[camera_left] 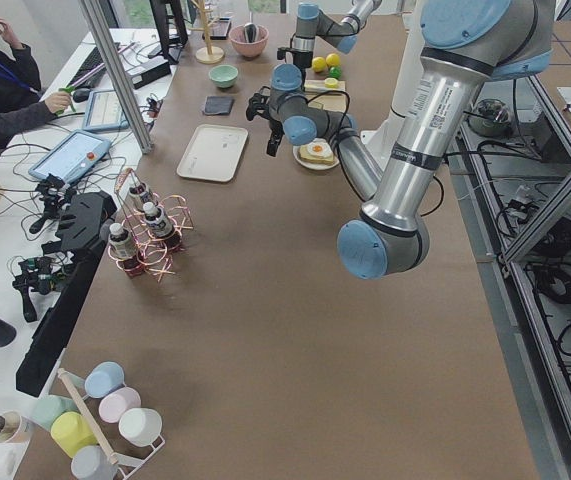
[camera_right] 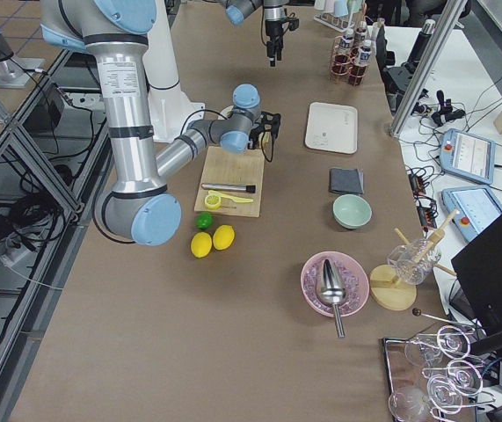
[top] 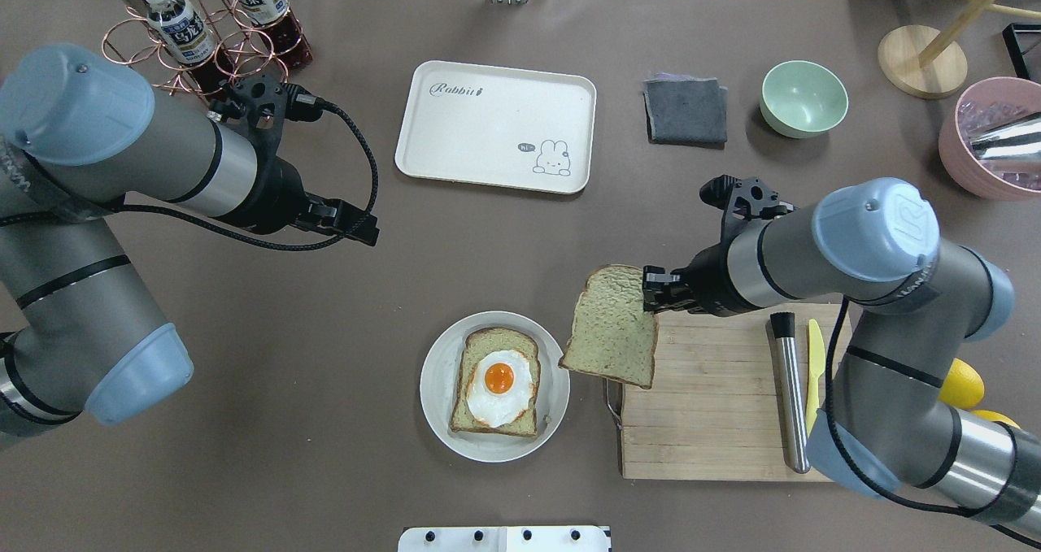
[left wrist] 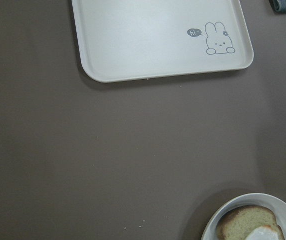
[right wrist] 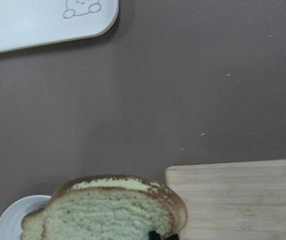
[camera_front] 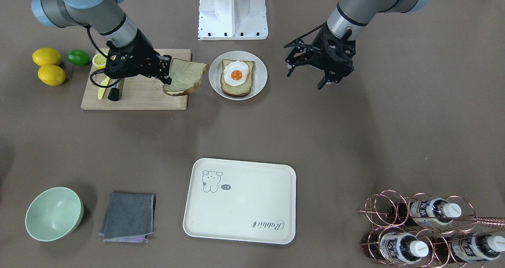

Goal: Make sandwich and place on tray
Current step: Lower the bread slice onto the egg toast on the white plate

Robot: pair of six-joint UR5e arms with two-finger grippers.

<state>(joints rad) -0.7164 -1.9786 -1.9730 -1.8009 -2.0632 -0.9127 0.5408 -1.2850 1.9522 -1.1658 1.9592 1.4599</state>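
My right gripper is shut on one bread slice and holds it tilted in the air over the end of the wooden cutting board, beside the round white plate. That slice also shows in the overhead view and the right wrist view. On the plate lies the other bread slice with the fried egg on top. The cream tray lies bare. My left gripper hangs open and holds nothing, beside the plate.
On the board lie a half lemon, a yellow knife and a steel rod. Two lemons and a lime sit beyond it. A green bowl, grey cloth and bottle rack flank the tray.
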